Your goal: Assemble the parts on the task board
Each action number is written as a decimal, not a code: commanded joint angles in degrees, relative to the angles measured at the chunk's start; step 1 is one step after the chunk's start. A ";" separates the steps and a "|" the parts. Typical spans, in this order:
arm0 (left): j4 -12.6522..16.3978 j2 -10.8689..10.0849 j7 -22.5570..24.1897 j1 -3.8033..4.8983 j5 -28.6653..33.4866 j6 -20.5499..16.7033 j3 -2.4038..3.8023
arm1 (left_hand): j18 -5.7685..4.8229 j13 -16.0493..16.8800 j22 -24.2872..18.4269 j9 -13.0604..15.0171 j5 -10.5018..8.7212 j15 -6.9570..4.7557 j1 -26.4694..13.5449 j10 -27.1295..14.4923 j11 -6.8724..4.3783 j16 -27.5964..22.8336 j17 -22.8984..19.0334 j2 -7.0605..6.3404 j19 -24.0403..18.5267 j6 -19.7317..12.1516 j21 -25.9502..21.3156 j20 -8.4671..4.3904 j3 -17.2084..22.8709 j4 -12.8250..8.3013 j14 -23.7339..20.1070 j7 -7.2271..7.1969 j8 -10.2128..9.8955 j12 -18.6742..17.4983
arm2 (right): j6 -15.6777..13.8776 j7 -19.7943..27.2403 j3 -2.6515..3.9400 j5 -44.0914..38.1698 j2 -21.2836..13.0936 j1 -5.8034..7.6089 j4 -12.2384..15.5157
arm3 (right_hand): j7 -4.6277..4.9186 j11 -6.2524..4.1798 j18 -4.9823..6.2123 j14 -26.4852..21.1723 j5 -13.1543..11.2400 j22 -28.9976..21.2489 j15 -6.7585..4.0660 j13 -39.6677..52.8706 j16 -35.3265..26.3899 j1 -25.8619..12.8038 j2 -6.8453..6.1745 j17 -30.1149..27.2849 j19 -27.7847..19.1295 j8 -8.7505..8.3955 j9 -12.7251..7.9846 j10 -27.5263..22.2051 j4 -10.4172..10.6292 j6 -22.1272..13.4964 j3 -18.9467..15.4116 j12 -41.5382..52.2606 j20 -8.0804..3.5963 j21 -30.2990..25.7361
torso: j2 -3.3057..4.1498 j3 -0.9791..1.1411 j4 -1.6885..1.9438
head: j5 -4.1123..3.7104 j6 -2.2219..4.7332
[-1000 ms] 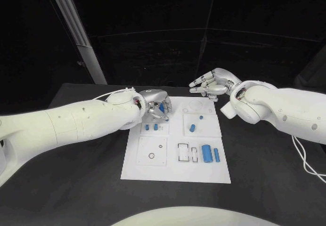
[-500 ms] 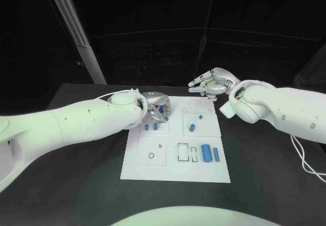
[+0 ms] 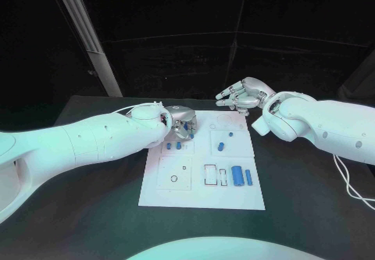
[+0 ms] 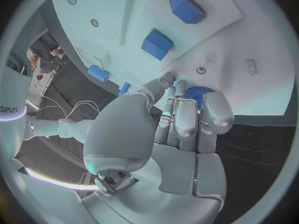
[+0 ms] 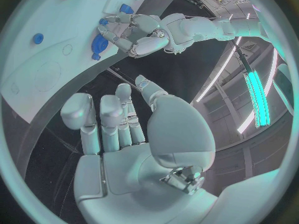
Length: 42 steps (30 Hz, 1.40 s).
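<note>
early going, i judge: left hand reaches around a blue part on the board; right hand hangs open, holding nothing; several blue pieces lie loose.

A flat black table occupies the lower two thirds of the head view, its far edge running across the middle of the frame. A pale grey metal post slants from the top edge, left of centre, down to the table's far left corner. A dark curtain backdrop fills the upper frame behind it. Thin white cables lie on the table at the right edge. In the right wrist view, a glowing green-white light strip stands at right.
</note>
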 commanded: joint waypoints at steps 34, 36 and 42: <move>-0.41 0.56 0.06 -0.12 -0.58 0.84 0.00 | -1.15 -3.26 3.33 -1.39 -0.01 -0.47 1.89 4.23 -1.02 2.12 0.06 4.24 0.96 4.90 3.28 -0.52 0.90 0.36 1.84 -0.43 0.95 2.13 | -0.18 0.29 0.03 -0.32 0.34 0.09 0.02 | -0.03 0.04 0.84 -0.17 0.36 0.21 -0.10 0.00 -0.11 -0.62 0.09 0.31 -0.05 -0.19 0.02 0.08 -0.42 0.02 0.07 -0.17 -0.07 -0.20 | -0.04 0.00 0.05 | -0.18 -0.30; -0.35 0.41 0.18 -0.14 -0.50 0.11 0.01 | -1.17 -3.38 3.47 -1.42 0.00 -0.50 2.03 4.35 -1.05 2.14 -0.01 4.37 1.01 5.03 3.41 -0.54 0.90 0.26 1.83 -0.43 0.96 2.17 | -0.17 0.28 0.03 -0.33 0.33 0.09 0.01 | -0.02 0.04 0.83 -0.14 0.36 0.22 -0.10 0.02 -0.11 -0.70 0.15 0.35 -0.03 -0.19 0.02 0.16 -0.39 0.02 0.09 -0.12 -0.07 -0.20 | -0.02 0.00 0.07 | -0.19 -0.23; 0.25 -0.35 0.46 -0.17 0.18 -2.34 0.13 | -1.25 -3.60 3.83 -1.53 0.00 -0.51 2.17 4.40 -1.03 2.04 -0.30 4.26 1.16 5.06 3.74 -0.57 0.78 0.02 1.78 -0.37 0.86 2.16 | -0.16 0.25 0.03 -0.34 0.32 0.09 -0.03 | -0.02 0.04 0.83 -0.14 0.36 0.22 -0.10 0.02 -0.11 -0.70 0.15 0.35 -0.03 -0.19 0.02 0.16 -0.39 0.02 0.09 -0.12 -0.07 -0.20 | -0.01 0.00 0.11 | -0.16 -0.16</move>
